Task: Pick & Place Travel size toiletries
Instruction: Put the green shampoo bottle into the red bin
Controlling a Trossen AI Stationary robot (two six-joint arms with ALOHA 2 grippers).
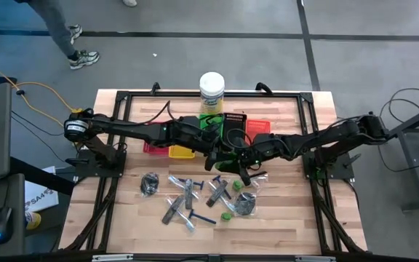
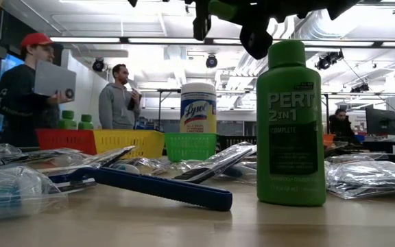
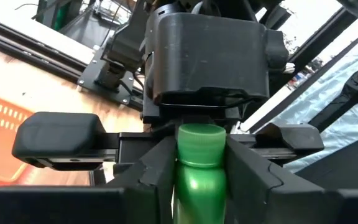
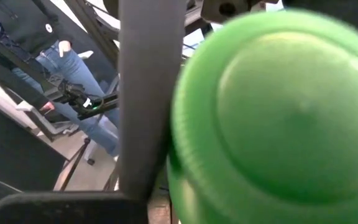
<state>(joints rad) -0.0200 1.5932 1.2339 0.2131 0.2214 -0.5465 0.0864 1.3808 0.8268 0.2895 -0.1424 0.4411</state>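
Bottle: green plastic shampoo bottle [image 2: 290,123] upright on the wooden surface [image 2: 184,226]; probably light, stiff and slick, and the cap is the narrow hold.
Left gripper [image 3: 201,163]: jaws part open around another green bottle's cap.
Right gripper [image 1: 236,161]: holding that other bottle, well above the table.
Beside: dark-blue razor [image 2: 158,186] and clear-wrapped packets [image 2: 369,180] crowd the base.
Behind: white-lidded wipes jar [image 2: 198,110], green basket [image 2: 189,146].

A light wooden table [image 1: 122,218] with a black frame carries a Lysol wipes jar [image 1: 211,91] at its far edge, a row of small coloured trays [image 1: 247,125], a standing green Pert shampoo bottle [image 2: 291,123], and scattered sleeved razors [image 1: 188,193], green caps [image 1: 226,216] and plastic-wrapped bundles [image 1: 150,183].
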